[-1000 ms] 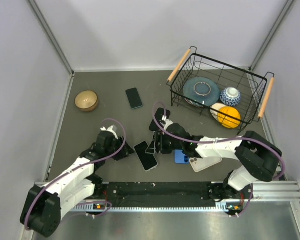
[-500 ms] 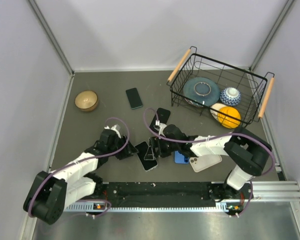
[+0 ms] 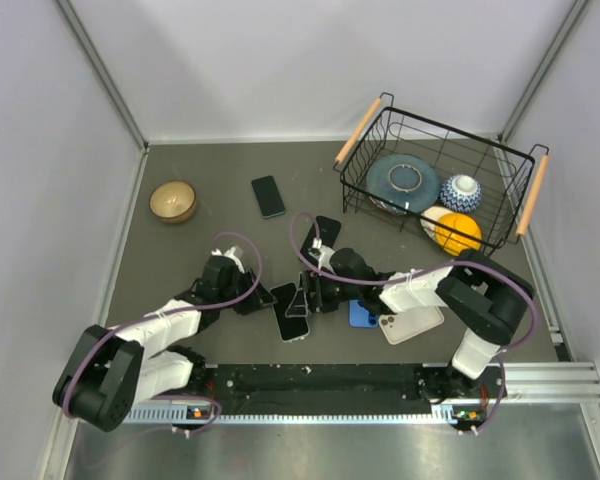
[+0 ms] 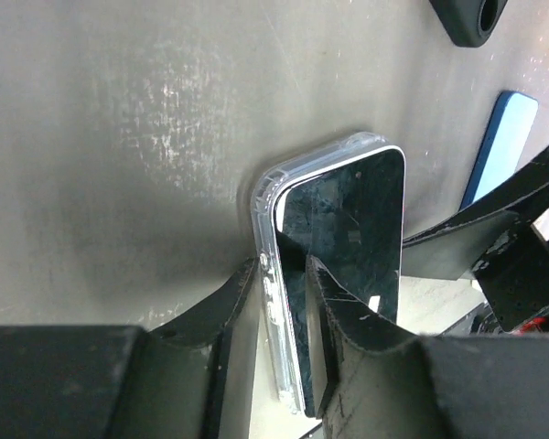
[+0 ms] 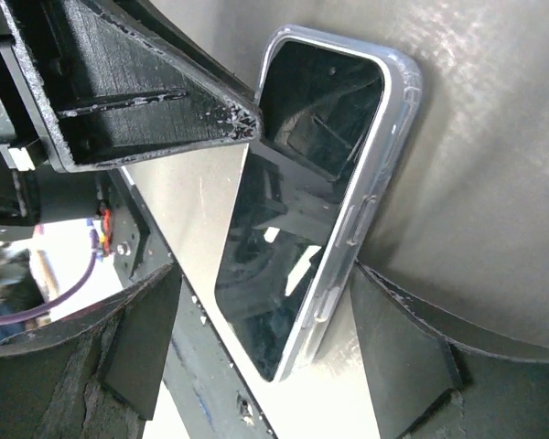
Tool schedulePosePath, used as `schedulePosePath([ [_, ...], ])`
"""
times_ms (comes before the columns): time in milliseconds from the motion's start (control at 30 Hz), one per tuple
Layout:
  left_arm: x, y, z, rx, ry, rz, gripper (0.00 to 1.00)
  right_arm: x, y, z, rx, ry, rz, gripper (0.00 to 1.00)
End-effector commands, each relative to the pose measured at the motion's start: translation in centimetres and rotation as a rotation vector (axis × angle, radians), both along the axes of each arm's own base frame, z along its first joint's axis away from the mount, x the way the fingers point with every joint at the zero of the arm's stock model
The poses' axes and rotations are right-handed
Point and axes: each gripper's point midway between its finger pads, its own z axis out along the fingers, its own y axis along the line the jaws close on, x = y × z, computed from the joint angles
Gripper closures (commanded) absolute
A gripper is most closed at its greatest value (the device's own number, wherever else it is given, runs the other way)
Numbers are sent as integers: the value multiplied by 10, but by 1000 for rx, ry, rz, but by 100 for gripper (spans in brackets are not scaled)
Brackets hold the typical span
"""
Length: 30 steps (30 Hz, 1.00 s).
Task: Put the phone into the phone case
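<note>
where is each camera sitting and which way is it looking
top external: fixed above and behind the bases, looking down at the table; both arms show, left gripper and right gripper at the phone.
left wrist: on the left wrist, facing down; its fingers straddle the phone's edge.
right wrist: on the right wrist, facing down; its spread fingers flank the phone.
shared: all three show the phone in its clear case.

Phone (image 5: pixel 302 210) (clear-cased) between tool (image 5: pixel 267 291) fingers
</note>
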Motion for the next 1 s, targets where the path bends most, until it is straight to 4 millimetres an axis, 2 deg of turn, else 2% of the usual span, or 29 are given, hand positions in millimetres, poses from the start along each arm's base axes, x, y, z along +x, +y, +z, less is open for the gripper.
schedulePosePath([
  [0, -20, -6, -15, -14, 66, -56, 71, 9, 19, 39, 320, 11, 19, 27],
  [33, -20, -8, -15, -21, 64, -59, 72, 10, 13, 37, 347, 64, -7, 27],
  [133, -23, -12, -15, -43, 73, -72, 77, 9, 13, 47, 436, 80, 5, 28],
  [367, -30, -14, -14, -63, 79, -83, 84, 13, 8, 38, 396, 86, -32, 33],
  [500, -32, -11, -16, -55, 78, -71, 87, 13, 7, 49, 433, 61, -24, 45],
  [667, -33, -10, -16, -54, 78, -72, 87, 13, 8, 56, 458, 52, -15, 47],
  [767, -32, -11, -15, -55, 76, -74, 86, 12, 8, 56, 458, 55, -15, 58],
  [867, -33, -11, -16, -54, 77, -75, 86, 14, 8, 54, 448, 55, -22, 76],
  [900, -33, -11, -16, -54, 77, -75, 85, 15, 8, 52, 435, 52, -25, 86],
  [967, -33, -11, -15, -57, 76, -77, 84, 17, 7, 42, 388, 57, -41, 94],
])
